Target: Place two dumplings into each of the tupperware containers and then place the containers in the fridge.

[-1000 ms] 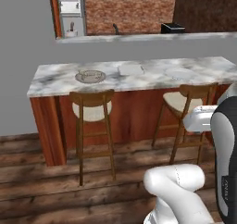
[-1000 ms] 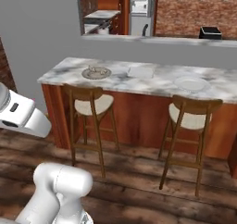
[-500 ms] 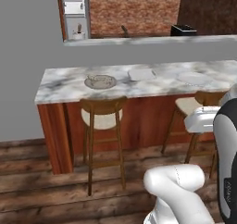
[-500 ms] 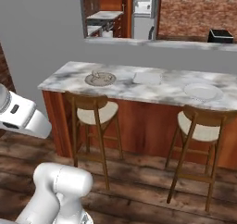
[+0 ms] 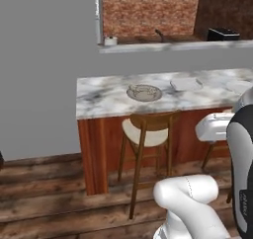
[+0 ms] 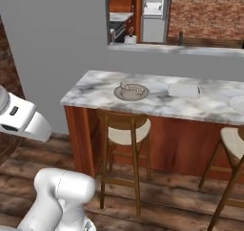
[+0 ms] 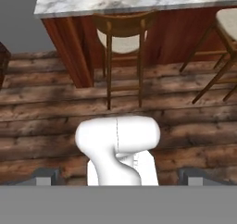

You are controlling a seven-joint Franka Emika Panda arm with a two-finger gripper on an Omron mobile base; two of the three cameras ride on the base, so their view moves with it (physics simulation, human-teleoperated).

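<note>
- Gripper [image 7: 118, 183] fingers stood wide apart, empty, aimed down at the plank floor.
- Pale crimped dumplings [image 5: 142, 90] sat on a round grey-brown plate [image 5: 145, 93] on the marble counter [image 5: 99, 95], far off at 12 o'clock in hand view.
- Shallow grey translucent tupperware container [image 5: 186, 83] lay at plate's 3 o'clock, long axis along the counter.
- Versus earlier: whole scene shifted right and closer, so the base moved.

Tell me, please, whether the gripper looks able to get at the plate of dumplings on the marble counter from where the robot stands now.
Probably not yet: the plate lies across the counter, behind a stool, and the open gripper hangs over the floor, well short of it.
</note>
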